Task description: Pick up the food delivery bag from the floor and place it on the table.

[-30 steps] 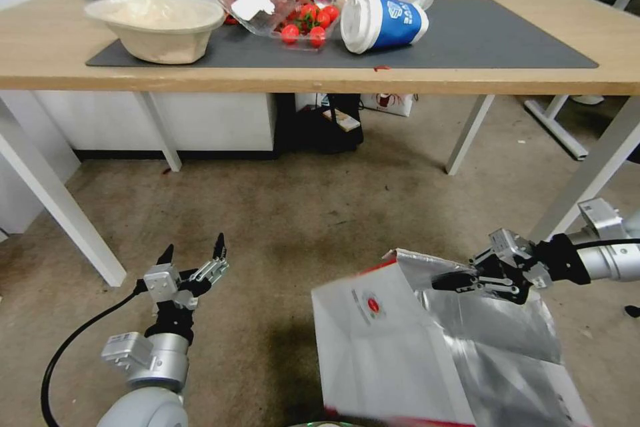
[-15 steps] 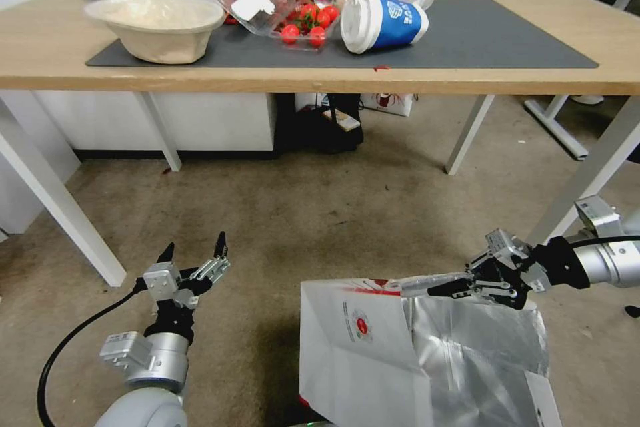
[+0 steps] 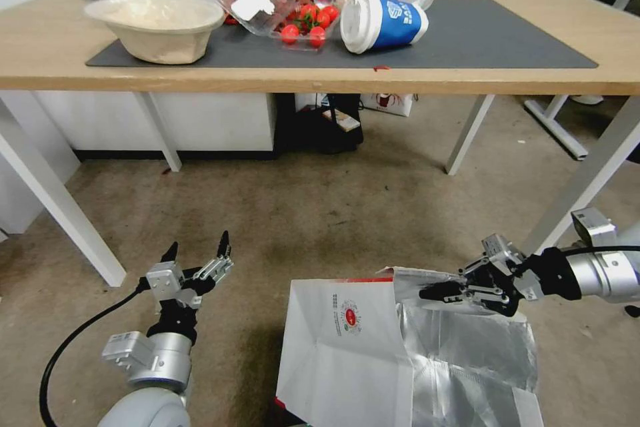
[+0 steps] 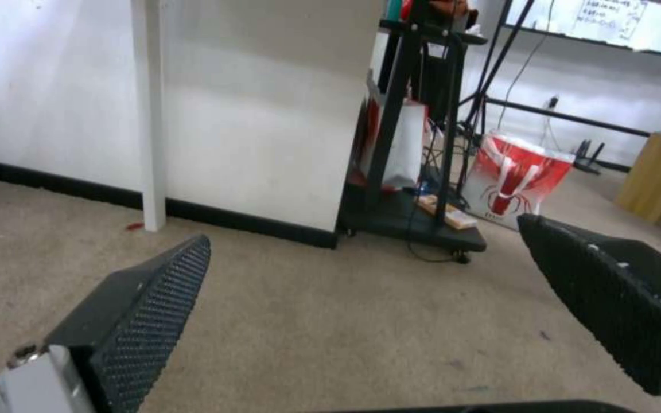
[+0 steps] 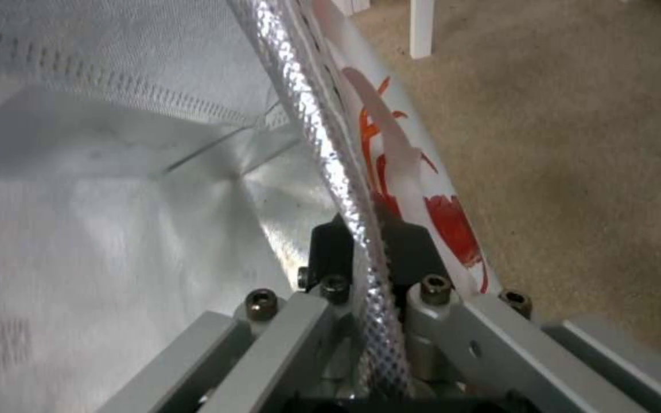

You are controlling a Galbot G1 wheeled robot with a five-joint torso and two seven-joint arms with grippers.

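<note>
Right tool (image 3: 433, 293) is clamped on the foil-lined rim of the bag (image 3: 347, 347), low above the floor (image 3: 320, 213). Compared with a second ago, the tool has not risen and the bag has swung leftward, so the lift looks barely started. Left tool (image 3: 197, 253) stays spread open, idle. Wooden surface (image 3: 200, 77) waits ahead.

Blue paper cup (image 3: 381, 21) on side beside tomato tray (image 3: 303, 25); two pale bowls (image 3: 159, 25) (one in front of the other).
</note>
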